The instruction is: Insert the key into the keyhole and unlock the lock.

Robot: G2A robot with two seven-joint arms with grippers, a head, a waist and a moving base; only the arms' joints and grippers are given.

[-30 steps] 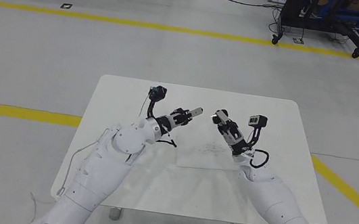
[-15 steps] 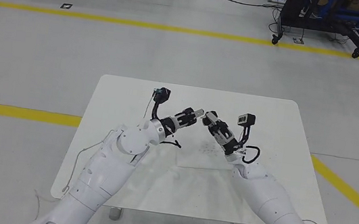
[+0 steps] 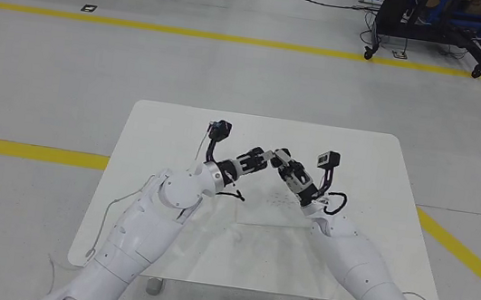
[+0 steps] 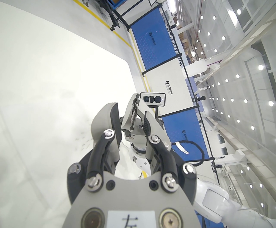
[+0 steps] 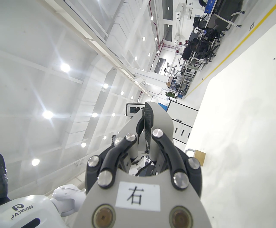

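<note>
The lock [image 5: 199, 157], a brass-coloured padlock with a pale metal shackle, lies on the white table [image 3: 347, 246], apart from both grippers. Above the middle of the table the two grippers meet tip to tip. The left gripper [image 4: 130, 112] has its fingers partly open. In the left wrist view the tips of the right gripper [image 5: 147, 110] appear in the gap between them, and I cannot tell whether they touch. The right gripper's fingers are pressed together at the tips, and I cannot tell whether anything is pinched there. Beyond the table's far edge a yellow line [image 3: 237, 37] runs across the grey floor. Farther off stands a dark wheeled frame [image 3: 434, 34].
</note>
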